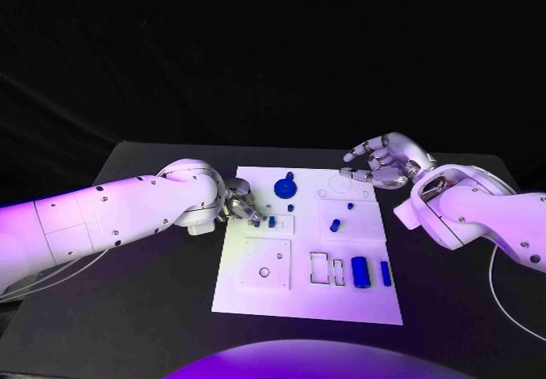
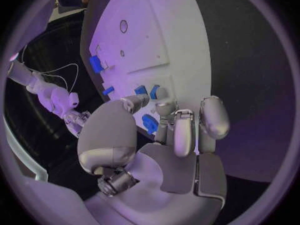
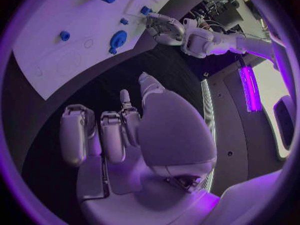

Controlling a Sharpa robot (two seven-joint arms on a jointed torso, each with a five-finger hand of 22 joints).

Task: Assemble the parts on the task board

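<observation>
Head view, left hand [image 1: 239,202] at task board [image 1: 305,296] left edge, fingertips at small blue part [image 1: 256,223], grasp unclear, right hand [image 1: 385,162] off the far right corner, fingers curled, holding nothing.

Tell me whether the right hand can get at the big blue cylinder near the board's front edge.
Probably yes. The right hand hovers empty off the task board's far right corner, and nothing stands between it and the blue cylinder; the left hand is across the board.

Small blue parts [image 1: 360,271] lie scattered across the flat white task board [image 1: 307,304], a round one [image 1: 285,188] near its far edge.
</observation>
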